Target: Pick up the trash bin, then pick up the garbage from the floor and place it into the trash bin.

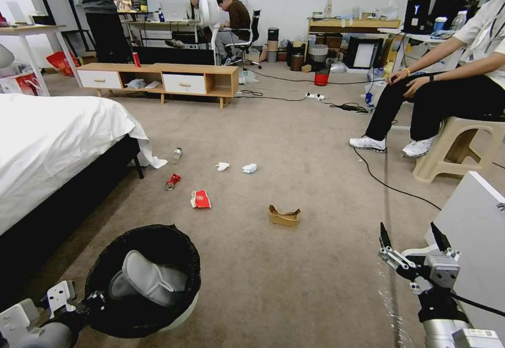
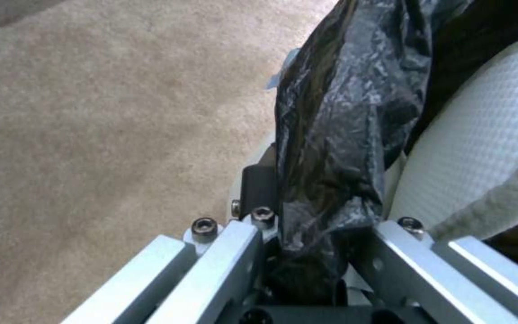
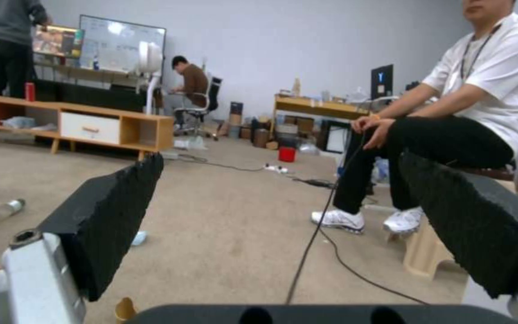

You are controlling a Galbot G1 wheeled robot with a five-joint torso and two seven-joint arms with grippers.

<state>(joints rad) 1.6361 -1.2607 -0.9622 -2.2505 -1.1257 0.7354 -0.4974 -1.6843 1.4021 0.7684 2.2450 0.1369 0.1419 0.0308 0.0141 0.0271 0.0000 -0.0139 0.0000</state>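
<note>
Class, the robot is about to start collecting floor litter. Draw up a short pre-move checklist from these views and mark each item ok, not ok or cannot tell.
1. Left tool clamped on the trash bin rim and its black liner: ok.
2. Right tool open and empty: ok.
3. Bin empty of stray items: not ok; a grey slipper lies inside.
4. Nearest litter, the cardboard tray, unobstructed on the carpet: ok.
5. Black cable clear of the right arm's path: cannot tell.

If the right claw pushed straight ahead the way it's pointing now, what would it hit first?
Nothing close. The right claw is open, held above the carpet, aimed level across the room. Between its fingers the way looks free; a seated person's legs lie just right of that line, though depth is unclear.
</note>
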